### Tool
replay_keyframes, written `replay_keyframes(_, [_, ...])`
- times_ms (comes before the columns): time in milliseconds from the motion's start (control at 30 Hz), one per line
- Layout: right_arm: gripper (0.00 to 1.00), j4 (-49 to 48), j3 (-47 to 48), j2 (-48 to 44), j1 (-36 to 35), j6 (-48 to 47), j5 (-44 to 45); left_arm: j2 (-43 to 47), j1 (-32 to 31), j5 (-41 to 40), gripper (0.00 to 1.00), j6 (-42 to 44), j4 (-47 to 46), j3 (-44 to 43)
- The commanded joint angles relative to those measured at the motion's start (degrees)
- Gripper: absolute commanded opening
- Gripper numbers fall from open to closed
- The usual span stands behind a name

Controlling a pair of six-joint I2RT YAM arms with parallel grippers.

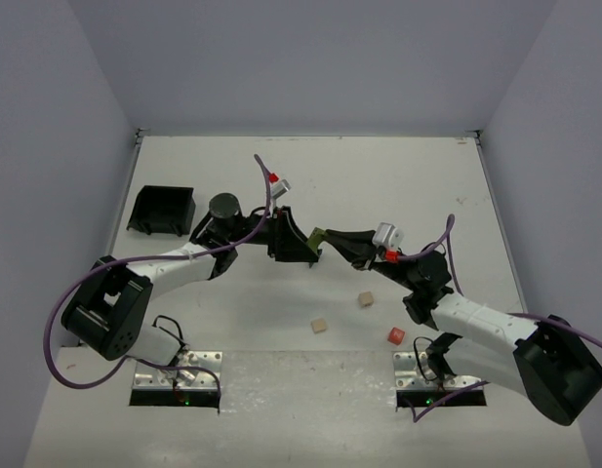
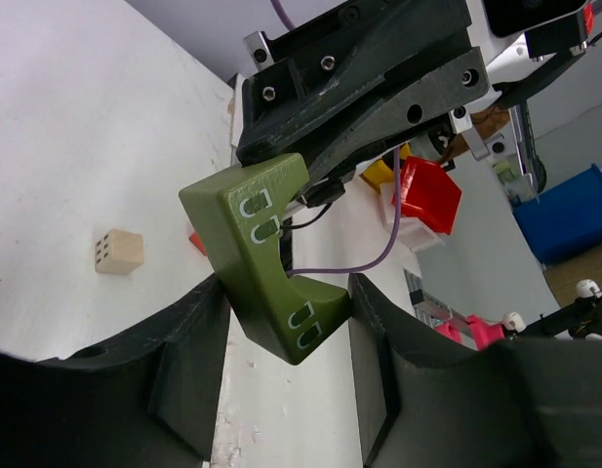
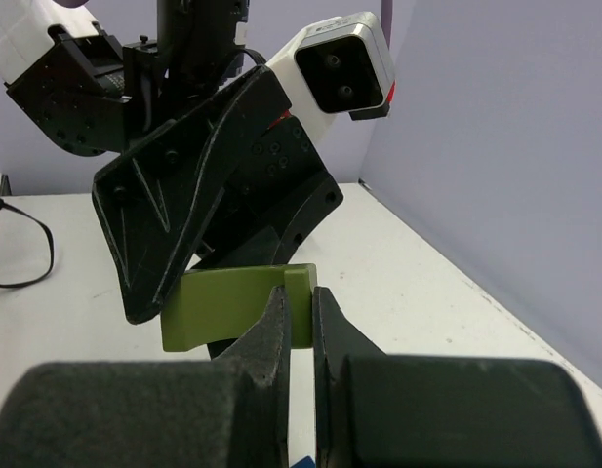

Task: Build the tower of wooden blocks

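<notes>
Above the middle of the table, an olive-green block (image 1: 317,237) hangs between both grippers. My right gripper (image 1: 327,237) is shut on one end of it; in the right wrist view its fingers pinch the thin end of the block (image 3: 222,307). My left gripper (image 1: 306,246) comes from the left. In the left wrist view both of its fingers touch the other end of the block (image 2: 266,263). Two tan cubes (image 1: 365,299) (image 1: 320,326) and a red cube (image 1: 396,335) lie on the table nearer the arm bases. One tan cube (image 2: 118,252) also shows in the left wrist view.
A black square tray (image 1: 162,210) sits at the left, behind the left arm. Grey walls close the table's back and sides. Purple cables loop off both wrists. Beyond the table's edge the left wrist view shows a red bin (image 2: 427,193).
</notes>
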State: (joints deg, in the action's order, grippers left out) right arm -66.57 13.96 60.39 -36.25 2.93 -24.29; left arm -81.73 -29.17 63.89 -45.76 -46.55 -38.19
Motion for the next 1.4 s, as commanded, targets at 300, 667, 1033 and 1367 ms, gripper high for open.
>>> replay_keyframes(300, [0.35, 6.8, 1.4, -2.0, -0.1, 0.4, 3.0, 1.1, -0.9, 0.7, 0.00, 0.2, -3.7, -1.1])
replay_keyframes(667, [0.89, 21.6, 3.7, -7.9, -0.1, 2.4, 12.8, 4.8, -0.9, -30.4, 0.00, 17.8, 29.2, -8.4])
replay_keyframes(1033, [0.96, 40.4, 3.2, -19.4, 0.0, 6.8, 39.4, -2.5, -1.2, -87.8, 0.00, 22.0, 57.6, -17.8])
replay_keyframes(1367, [0.96, 43.2, 1.3, -21.2, 0.0, 6.7, 45.2, -29.0, -3.9, -114.7, 0.00, 13.4, 82.6, -37.3])
